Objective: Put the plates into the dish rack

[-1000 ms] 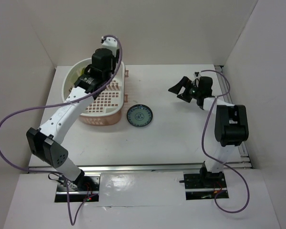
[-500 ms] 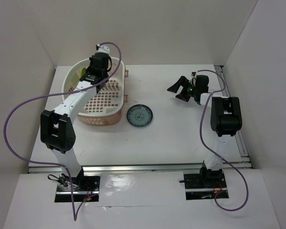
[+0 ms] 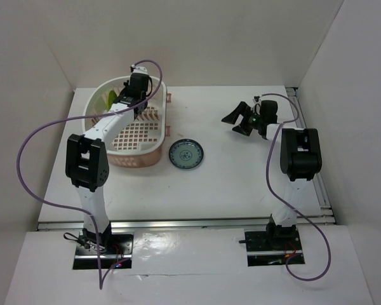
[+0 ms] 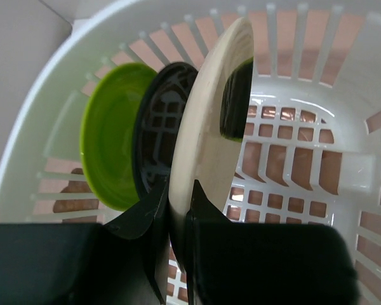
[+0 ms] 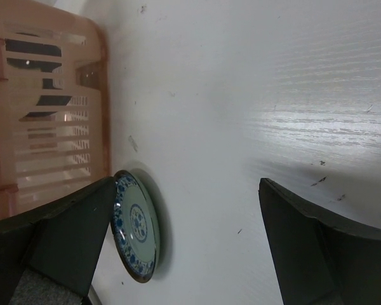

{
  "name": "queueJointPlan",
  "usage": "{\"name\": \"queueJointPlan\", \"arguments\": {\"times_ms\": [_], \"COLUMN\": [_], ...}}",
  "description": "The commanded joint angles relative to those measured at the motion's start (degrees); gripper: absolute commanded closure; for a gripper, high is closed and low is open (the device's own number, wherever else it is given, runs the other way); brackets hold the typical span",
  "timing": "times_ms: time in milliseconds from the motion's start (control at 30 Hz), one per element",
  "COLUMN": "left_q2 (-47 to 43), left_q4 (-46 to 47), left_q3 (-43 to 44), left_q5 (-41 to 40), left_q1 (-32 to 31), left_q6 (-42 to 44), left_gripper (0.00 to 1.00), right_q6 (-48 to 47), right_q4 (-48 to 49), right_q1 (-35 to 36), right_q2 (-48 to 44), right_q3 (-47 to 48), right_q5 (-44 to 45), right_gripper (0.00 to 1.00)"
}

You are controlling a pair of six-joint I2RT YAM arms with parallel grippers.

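At the left, the pale pink dish rack (image 3: 132,159) holds three plates standing on edge in a row: the lime green plate (image 4: 108,136), the black plate (image 4: 153,136), then the cream plate (image 4: 206,127). The left gripper (image 4: 178,206) is clamped on the cream plate's rim, one finger on each face. Just right of the rack, the blue-green patterned plate (image 3: 186,154) lies flat on the table (image 3: 241,184) — the one not yet loaded. Further right, well apart from it, the right gripper (image 3: 236,121) hovers with jaws spread wide and nothing between them. That plate looks stiff, light and glossy, so probably slippery and liable to chip. Its raised rim seems the only hold — one finger over the lip, one beneath.
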Motion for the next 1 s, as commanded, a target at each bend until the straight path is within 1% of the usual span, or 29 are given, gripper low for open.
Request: {"name": "queueJointPlan", "arguments": {"times_ms": [0, 600, 967], "left_q2": [0.4, 4.5, 6.8], "left_q4": [0.6, -0.5, -2.7], "left_q3": [3.5, 3.1, 4.8], "left_q5": [-0.1, -0.1, 3.0], "left_q1": [1.0, 1.5, 3.2], "left_q6": [-2.9, -5.5, -7.8], "left_gripper": [1.0, 1.0, 1.0], "right_q6": [-0.1, 0.5, 1.1], "right_q4": [2.1, 3.9, 4.4], "right_q1": [0.4, 0.4, 0.4], "right_q2": [0.3, 0.8, 0.8], "right_q3": [2.4, 2.4, 1.8], "right_q5": [-1.7, -3.5, -4.1], "right_gripper": [0.0, 0.0, 0.0]}}
